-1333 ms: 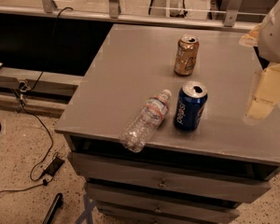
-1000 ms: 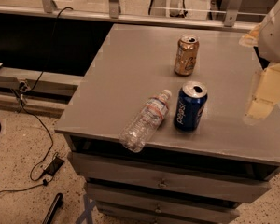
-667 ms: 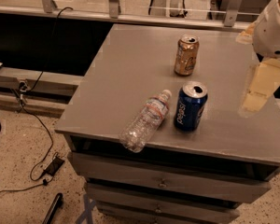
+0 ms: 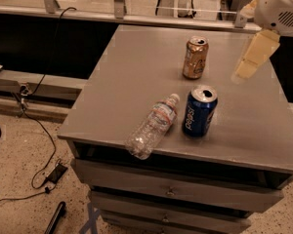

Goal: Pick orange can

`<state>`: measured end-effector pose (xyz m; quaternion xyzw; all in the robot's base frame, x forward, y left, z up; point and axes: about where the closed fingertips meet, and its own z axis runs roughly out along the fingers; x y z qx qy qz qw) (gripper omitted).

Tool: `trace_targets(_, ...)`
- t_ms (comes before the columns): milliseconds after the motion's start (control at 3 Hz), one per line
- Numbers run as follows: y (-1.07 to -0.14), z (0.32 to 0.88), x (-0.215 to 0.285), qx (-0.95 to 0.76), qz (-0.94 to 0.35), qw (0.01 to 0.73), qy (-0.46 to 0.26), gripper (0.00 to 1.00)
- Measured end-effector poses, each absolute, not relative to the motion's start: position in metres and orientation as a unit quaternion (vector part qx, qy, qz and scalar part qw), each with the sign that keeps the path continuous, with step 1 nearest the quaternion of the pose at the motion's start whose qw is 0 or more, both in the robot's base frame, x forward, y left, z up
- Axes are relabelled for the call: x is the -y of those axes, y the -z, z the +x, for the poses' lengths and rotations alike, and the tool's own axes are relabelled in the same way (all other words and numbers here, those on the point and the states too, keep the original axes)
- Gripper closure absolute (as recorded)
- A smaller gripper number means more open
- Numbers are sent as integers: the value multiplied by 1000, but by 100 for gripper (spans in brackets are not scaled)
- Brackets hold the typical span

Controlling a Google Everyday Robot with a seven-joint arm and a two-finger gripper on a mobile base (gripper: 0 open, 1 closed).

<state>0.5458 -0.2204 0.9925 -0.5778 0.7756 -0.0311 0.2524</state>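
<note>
The orange can (image 4: 195,57) stands upright on the grey cabinet top (image 4: 136,77), toward the back middle. It is golden-tan with a silver open top. My gripper (image 4: 251,60) hangs at the upper right, pale cream, above the surface and to the right of the orange can, apart from it. It holds nothing that I can see.
A blue Pepsi can (image 4: 199,111) stands upright in front of the orange can. A clear plastic bottle (image 4: 153,125) lies on its side near the front edge, left of the blue can. Drawers sit below the top. Cables lie on the floor at left.
My gripper and arm have moved up and to the left, closer to the orange can. The cans and the bottle have not moved.
</note>
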Motion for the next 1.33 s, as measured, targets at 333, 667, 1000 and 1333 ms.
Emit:
trace_targets(333, -988, 580, 211, -782, -535, 320, -2, 0)
trace_targets(667, -966, 618, 198, -795, -471, 379, -45, 0)
trace_targets(1000, -948, 657, 193, -802, -411, 429, -65, 0)
trace_targets(1333, -946, 693, 191, -795, -363, 479, -80, 0)
